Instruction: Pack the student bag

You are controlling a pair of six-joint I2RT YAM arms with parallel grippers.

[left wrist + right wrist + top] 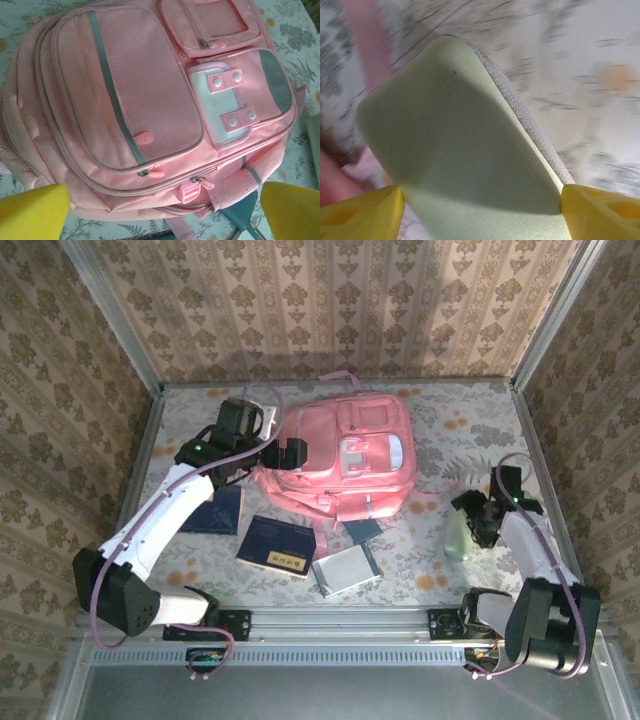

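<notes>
Altogether one student bag [345, 455], four books [275, 545], one pale green pouch [458, 535]

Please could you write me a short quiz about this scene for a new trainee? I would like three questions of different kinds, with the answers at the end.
1. True or false: the student bag lies with its front pockets facing up.
2. What sits between the fingers of the right gripper? A) a red apple B) a pale green case C) a pair of scissors
3. Which gripper hangs open above the bag?
Key: 1 true; 2 B; 3 the left gripper.
</notes>
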